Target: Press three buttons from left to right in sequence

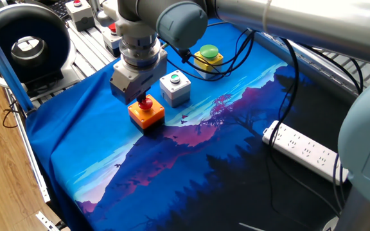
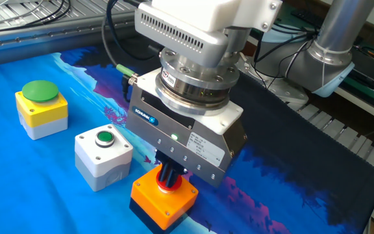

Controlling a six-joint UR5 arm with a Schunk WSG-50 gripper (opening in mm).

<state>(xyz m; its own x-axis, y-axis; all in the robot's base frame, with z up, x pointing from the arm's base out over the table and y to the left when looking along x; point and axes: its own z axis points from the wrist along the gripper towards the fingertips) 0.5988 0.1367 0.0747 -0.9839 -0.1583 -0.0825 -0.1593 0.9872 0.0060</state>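
SCHUNK-labelled pincer [image 2: 168, 176] over orange button [image 2: 163, 198]

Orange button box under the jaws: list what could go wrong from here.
1. The gripper sits on the red button of the orange box, which rests loose on the blue cloth; an off-centre push could tip or slide it.
2. The grey box stands close beside; sliding sideways without lifting could knock it.
3. Cables by the yellow box could snag the arm.

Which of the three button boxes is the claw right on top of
The orange box with the red button: the claw sits directly over it. The grey box and yellow box stand apart, uncovered.
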